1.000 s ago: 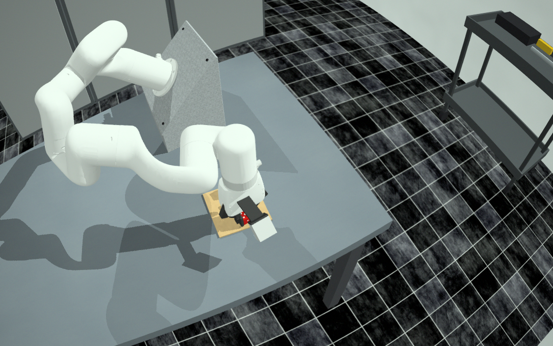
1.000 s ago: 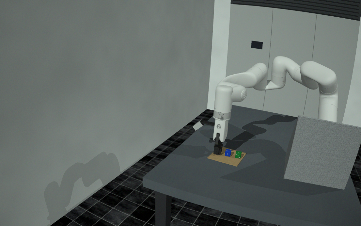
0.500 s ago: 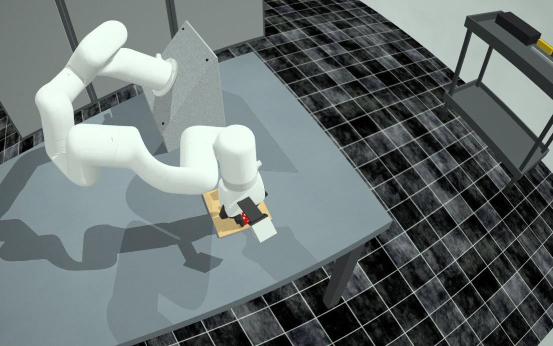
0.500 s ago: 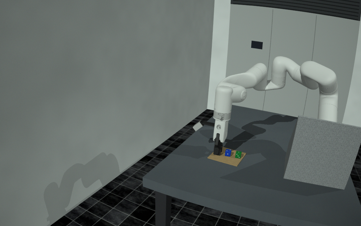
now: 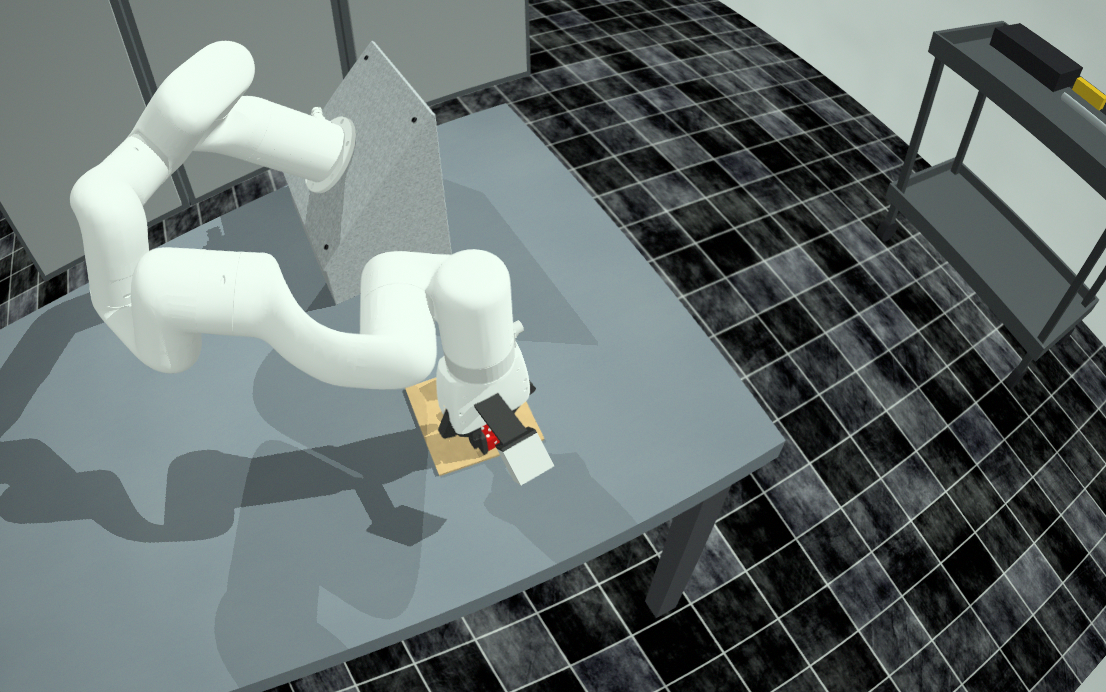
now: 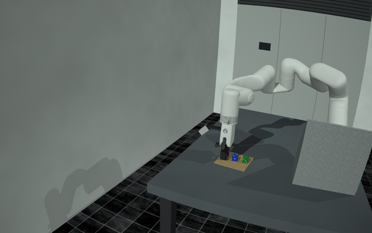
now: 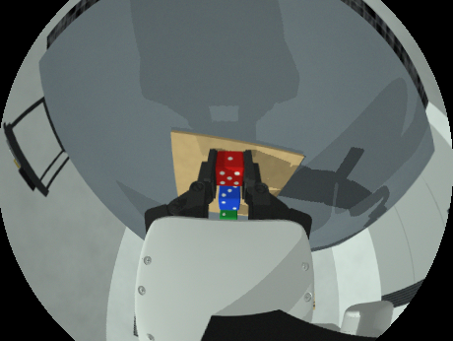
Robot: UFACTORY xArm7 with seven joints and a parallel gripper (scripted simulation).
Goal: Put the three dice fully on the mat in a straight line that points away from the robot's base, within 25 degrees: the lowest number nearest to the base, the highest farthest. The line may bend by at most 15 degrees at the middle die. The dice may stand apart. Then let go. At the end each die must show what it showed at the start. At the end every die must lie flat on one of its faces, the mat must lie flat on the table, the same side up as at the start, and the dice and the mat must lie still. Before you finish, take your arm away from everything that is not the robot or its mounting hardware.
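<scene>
A tan mat (image 6: 233, 162) lies on the grey table near its front edge. My gripper (image 7: 229, 160) is shut on the red die (image 7: 229, 170), low over the mat's outer end; the die also shows between the black fingers in the top view (image 5: 489, 438). The blue die (image 6: 234, 157) stands on the mat just behind it, and the green die (image 6: 245, 159) behind that, nearest the robot's base. In the wrist view the blue die (image 7: 229, 195) and green die (image 7: 227, 214) line up with the red one. In the exterior view the fingers (image 6: 224, 153) hide the red die.
A large speckled grey wedge (image 6: 331, 156) stands on the table near the arm's base. The table edge (image 5: 652, 522) runs close to the mat. A metal shelf cart (image 5: 1011, 179) stands off on the floor.
</scene>
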